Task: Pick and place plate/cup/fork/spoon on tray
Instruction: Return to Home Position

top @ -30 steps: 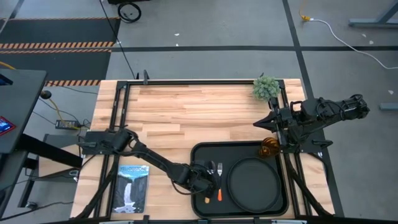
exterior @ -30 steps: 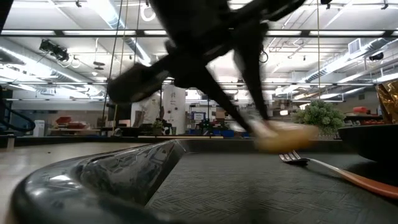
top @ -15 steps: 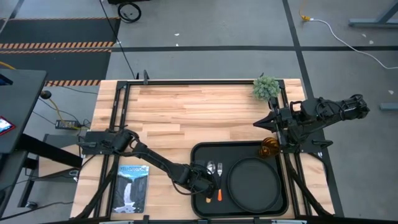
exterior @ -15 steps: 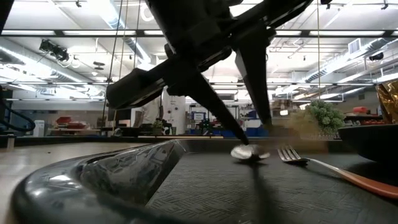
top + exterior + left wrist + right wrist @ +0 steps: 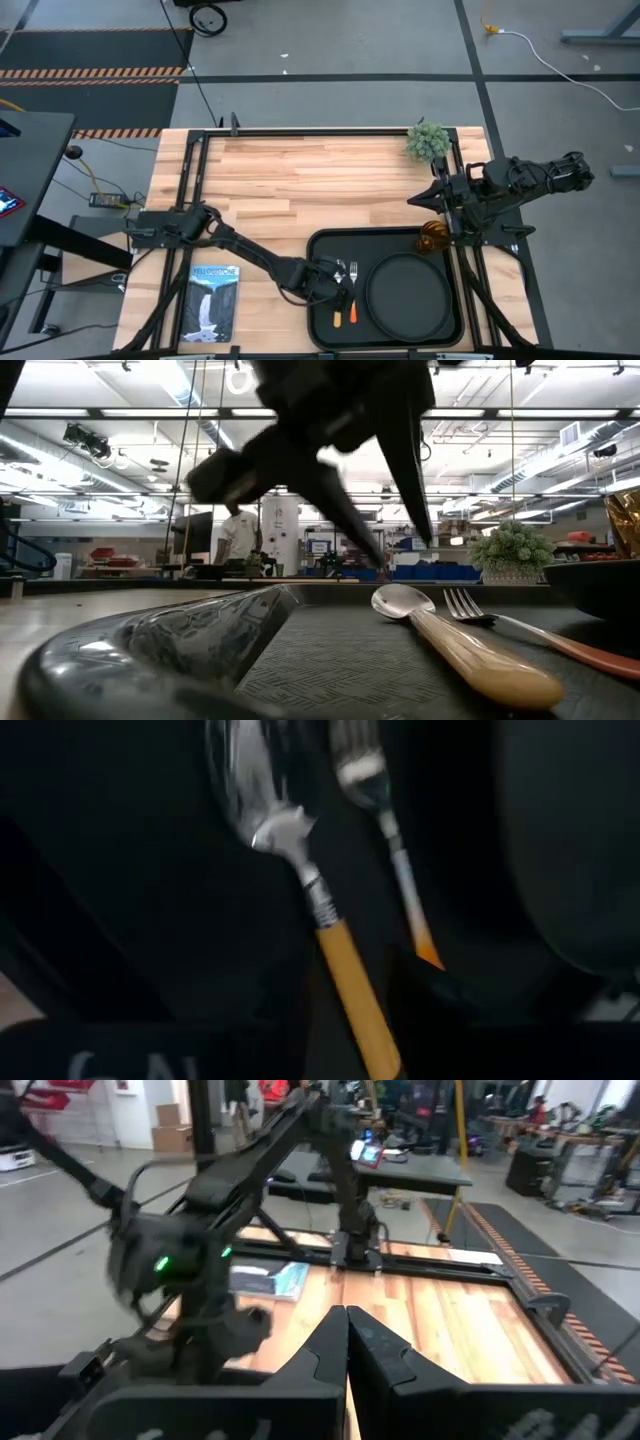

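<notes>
Here we see spoon [image 5: 450,645] lying free on tray [image 5: 325,330], just left of fork [image 5: 352,291], plate [image 5: 408,296] on tray's right half. Left gripper [image 5: 322,284] hovers over tray's left part, fingers spread, holding nothing. Cup [image 5: 432,238] at tray's far right corner. Right gripper [image 5: 424,198] parked beside cup, fingers together.

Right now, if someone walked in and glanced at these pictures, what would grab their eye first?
Probably the spoon lying on the black tray beside the fork, their handles tan and orange, looming large in the low view. The left gripper hangs just over them, jaws open and holding nothing. Next, the round black plate filling the tray's right half, the amber cup at its far right corner, and the right gripper waiting beyond with its jaws shut.
</notes>
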You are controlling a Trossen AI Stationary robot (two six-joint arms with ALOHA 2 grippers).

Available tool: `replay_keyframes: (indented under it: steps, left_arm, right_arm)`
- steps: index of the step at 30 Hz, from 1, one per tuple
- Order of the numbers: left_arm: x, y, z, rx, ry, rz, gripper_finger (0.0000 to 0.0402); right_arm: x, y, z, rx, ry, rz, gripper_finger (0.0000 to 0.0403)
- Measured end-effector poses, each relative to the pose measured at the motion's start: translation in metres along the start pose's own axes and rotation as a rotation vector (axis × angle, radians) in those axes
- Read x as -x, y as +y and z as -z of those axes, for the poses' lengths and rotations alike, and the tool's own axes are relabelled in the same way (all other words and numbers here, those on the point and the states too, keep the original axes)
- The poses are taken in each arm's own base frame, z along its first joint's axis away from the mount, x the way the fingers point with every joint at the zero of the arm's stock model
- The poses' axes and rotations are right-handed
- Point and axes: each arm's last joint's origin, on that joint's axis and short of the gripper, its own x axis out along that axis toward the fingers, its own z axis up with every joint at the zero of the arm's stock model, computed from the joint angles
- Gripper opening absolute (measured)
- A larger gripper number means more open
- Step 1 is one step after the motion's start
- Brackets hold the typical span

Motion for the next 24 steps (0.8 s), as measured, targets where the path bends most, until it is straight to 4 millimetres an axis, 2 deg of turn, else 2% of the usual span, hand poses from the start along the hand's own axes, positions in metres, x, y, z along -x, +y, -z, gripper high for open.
replay_keyframes:
  steps: [4,9,12,21,24]
  left_arm:
    - [0.020,-0.009,-0.014,-0.231,-0.016,0.036,0.0117]
    - [0.039,-0.023,-0.026,-0.676,-0.061,0.077,0.0103]
    - [0.049,-0.033,-0.037,-0.928,-0.145,0.080,0.0094]
    - [0.073,-0.054,-0.082,-1.190,-0.484,-0.090,0.0073]
    - [0.076,-0.056,-0.095,-1.265,-0.529,-0.143,0.0069]
  right_arm:
    - [0.006,0.000,0.004,-0.006,-0.014,-0.027,0.0009]
    - [0.013,-0.001,0.017,-0.022,-0.035,-0.026,0.0009]
    - [0.016,0.000,0.027,-0.053,-0.053,-0.029,0.0009]
    - [0.020,0.001,0.062,-0.043,-0.174,-0.023,0.0009]
    - [0.020,0.001,0.076,-0.014,-0.221,-0.017,0.0009]
